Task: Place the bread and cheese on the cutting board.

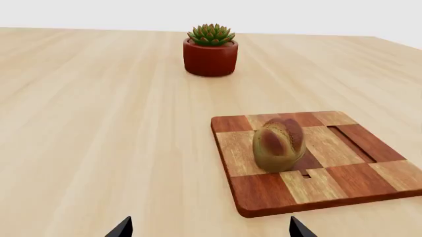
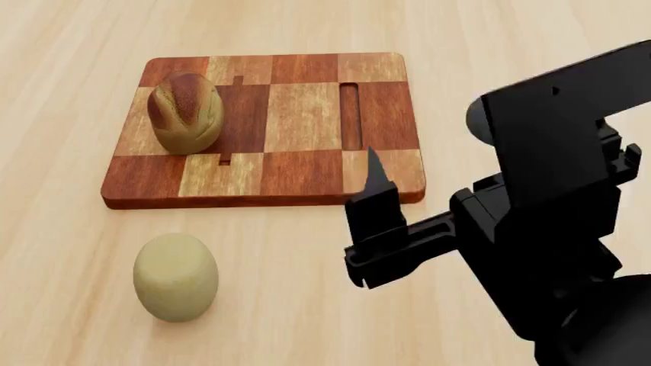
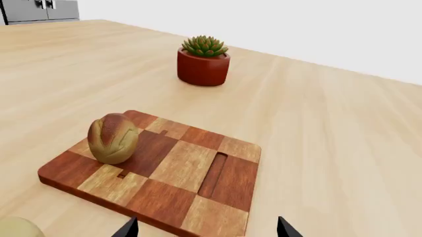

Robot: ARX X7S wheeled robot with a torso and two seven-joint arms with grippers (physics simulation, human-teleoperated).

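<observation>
Wooden surface (image 2: 489,30) carries a checkered cutting board (image 2: 305,91) just beyond the right fingers (image 2: 371,194). Half done: the bread (image 2: 185,111) sits on the board; the cheese (image 2: 176,276) lies off it, well left of those fingers. Both right and left fingers (image 1: 209,229) are spread, holding nothing.

Cutting board (image 2: 267,122) — right two-thirds bare, open from above and from its near edge. Bread (image 2: 185,111) stands on the board's left part, the only thing on it. Cheese (image 2: 176,276) sits on the table (image 2: 61,46) just off the board's near-left corner, apart from it, free wood all round. Right gripper (image 2: 368,217) hangs by the near-right corner. Potted succulent (image 3: 203,66) stands well beyond the far edge — clear table between.
</observation>
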